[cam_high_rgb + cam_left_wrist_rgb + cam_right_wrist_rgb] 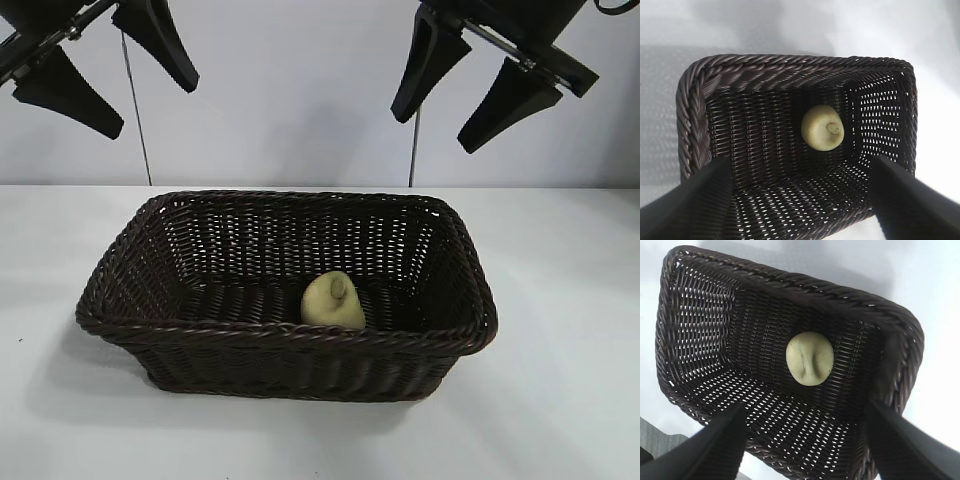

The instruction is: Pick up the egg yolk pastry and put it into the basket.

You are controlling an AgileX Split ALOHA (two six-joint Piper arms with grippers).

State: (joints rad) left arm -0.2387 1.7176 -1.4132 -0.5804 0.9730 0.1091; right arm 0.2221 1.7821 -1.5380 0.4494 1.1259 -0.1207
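Exterior view: egg yolk pastry (334, 301) lies inside basket (120, 290), resting on the floor, clear of the walls. Left gripper (110, 75) and right gripper (470, 95) hang above, jaws spread wide, empty. Risk: a descending arm snagging the rim could shift the basket.

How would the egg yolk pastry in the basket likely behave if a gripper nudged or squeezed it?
The egg yolk pastry looks rounded and rests on the basket floor, so a nudge would probably rock or roll it. Its creased, doughy surface suggests it would dent under a firm squeeze. Being small, it is probably light.
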